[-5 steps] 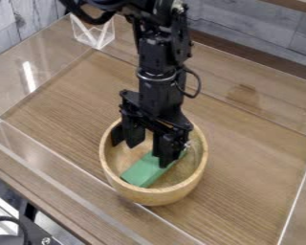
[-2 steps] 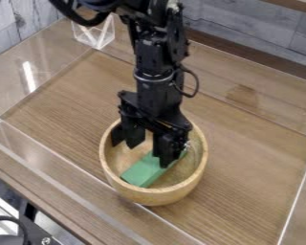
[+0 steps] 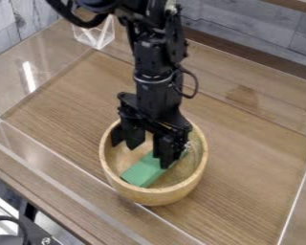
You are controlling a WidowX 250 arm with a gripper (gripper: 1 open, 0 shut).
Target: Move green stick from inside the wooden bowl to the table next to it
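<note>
Jaws wide, my gripper (image 3: 156, 145) hung inside the wooden bowl (image 3: 153, 189) over the green stick (image 3: 148, 172), seemingly untouched; an off-centre close could tip it.

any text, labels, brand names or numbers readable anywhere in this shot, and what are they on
None can be read.
The gripper and the arm above it are plain black, with no marking legible at this size.
The green stick, the wooden bowl and the table show no lettering.
</note>
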